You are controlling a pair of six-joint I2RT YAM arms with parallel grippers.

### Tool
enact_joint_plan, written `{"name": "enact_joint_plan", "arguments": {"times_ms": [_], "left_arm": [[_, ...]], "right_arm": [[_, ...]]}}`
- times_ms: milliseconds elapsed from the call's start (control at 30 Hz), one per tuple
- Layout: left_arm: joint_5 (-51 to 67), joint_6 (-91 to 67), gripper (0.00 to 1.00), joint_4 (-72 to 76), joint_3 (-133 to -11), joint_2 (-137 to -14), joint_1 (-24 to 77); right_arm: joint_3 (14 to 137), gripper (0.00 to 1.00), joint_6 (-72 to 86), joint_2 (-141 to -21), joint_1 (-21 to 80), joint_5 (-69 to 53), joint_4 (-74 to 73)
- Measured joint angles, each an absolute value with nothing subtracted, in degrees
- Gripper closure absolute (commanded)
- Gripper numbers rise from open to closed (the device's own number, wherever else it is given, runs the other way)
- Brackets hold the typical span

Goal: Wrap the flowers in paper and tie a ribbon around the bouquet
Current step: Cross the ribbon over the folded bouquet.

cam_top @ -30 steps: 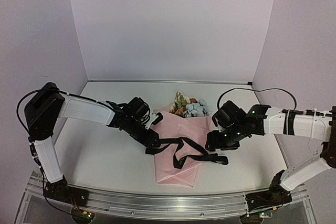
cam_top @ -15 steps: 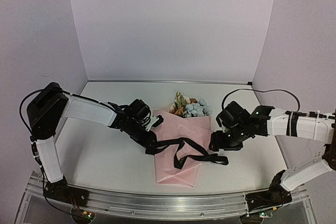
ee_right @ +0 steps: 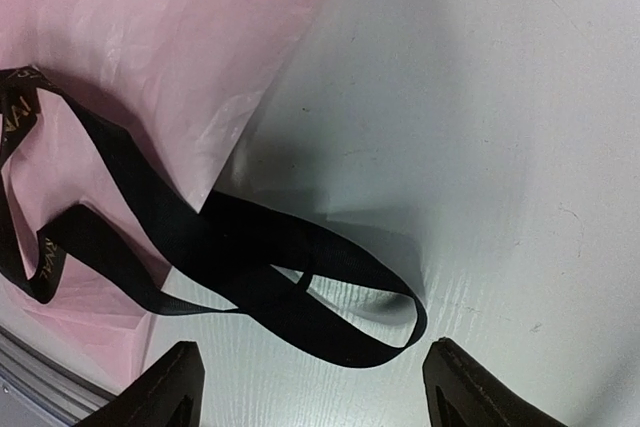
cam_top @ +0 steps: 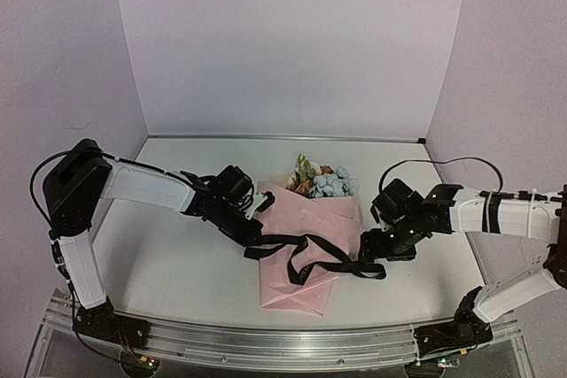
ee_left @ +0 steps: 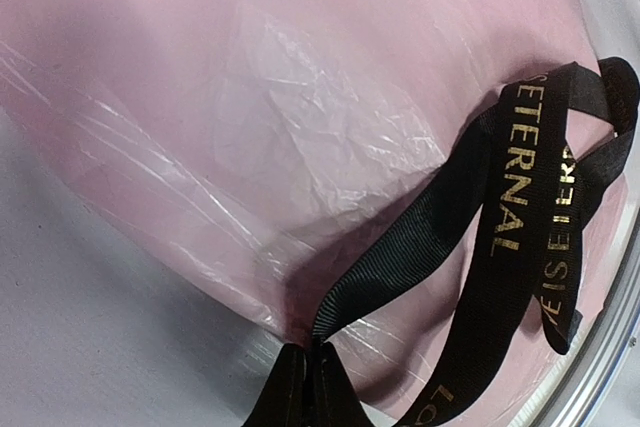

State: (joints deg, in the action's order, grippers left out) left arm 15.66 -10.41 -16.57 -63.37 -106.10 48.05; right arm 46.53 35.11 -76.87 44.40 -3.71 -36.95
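Left claw is pinched tight on one end of the ribbon draped across the bouquet on the table, right claw spread wide above the ribbon's other loop.

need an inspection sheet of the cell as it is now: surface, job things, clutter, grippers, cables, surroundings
Surface: white table, no spills seen.
Job's things: bouquet lies mid-table, flowers at its far end; ribbon draped loosely across it, not tied.
Clutter: nothing seen.
Grippers: left gripper shut on one ribbon end; right gripper open over the ribbon's loop on the table, not gripping.
Cables: black cable arcs above the right arm, clear of the bouquet.
Surroundings: pale walls on three sides; metal rail at the near edge.
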Motion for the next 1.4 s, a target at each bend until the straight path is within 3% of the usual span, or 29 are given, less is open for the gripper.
{"name": "enact_joint_plan", "arguments": {"times_ms": [433,733,1033,1167,1400], "left_arm": [[15.2,-10.4,0.87,-16.6,-63.4,-104.8,48.1],[14.7,-10.5,0.95,-16.6,-63.4,-103.5,48.1],[12.8,-10.6,0.94,-16.5,-63.3,-102.5,48.1],[12.1,-10.8,0.98,-16.5,-63.3,-101.5,48.1],[9.9,-11.4,1.00,-16.1,-62.3,-99.3,48.0]], "right_arm": [[43.8,0.26,37.8,-80.3,43.9,-2.6,-37.1],[43.6,0.31,39.0,-81.1,43.8,-2.4,-37.0],[42.6,0.32,39.7,-81.3,43.4,-0.4,-37.0],[42.6,0.41,40.2,-82.3,43.3,-0.3,-37.0],[42.6,0.79,41.3,-84.1,43.2,-0.3,-36.9]]}}
